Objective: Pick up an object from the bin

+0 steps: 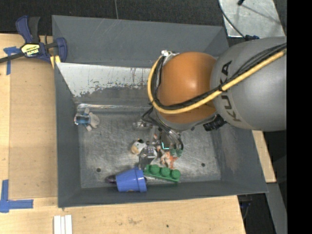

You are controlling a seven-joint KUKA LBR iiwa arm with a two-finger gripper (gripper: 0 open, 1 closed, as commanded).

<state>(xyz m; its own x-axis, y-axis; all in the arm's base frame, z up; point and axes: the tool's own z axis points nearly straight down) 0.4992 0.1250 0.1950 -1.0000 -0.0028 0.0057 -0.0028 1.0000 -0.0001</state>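
Grey bin (68,145), seen from above. Gripper (168,143) sits low over a small heap (146,147) of pale and orange bits near floor ctr; can't tell if jaws are open or closed. Green block (163,173) w/ studs lies just beside heap, toward front edge; blue cap (130,180) touches block's end. Bits prob. light, hard plastic, slippery. Block looks stiff, best taken across its long sides. Arm (253,91) reads "KUKA".
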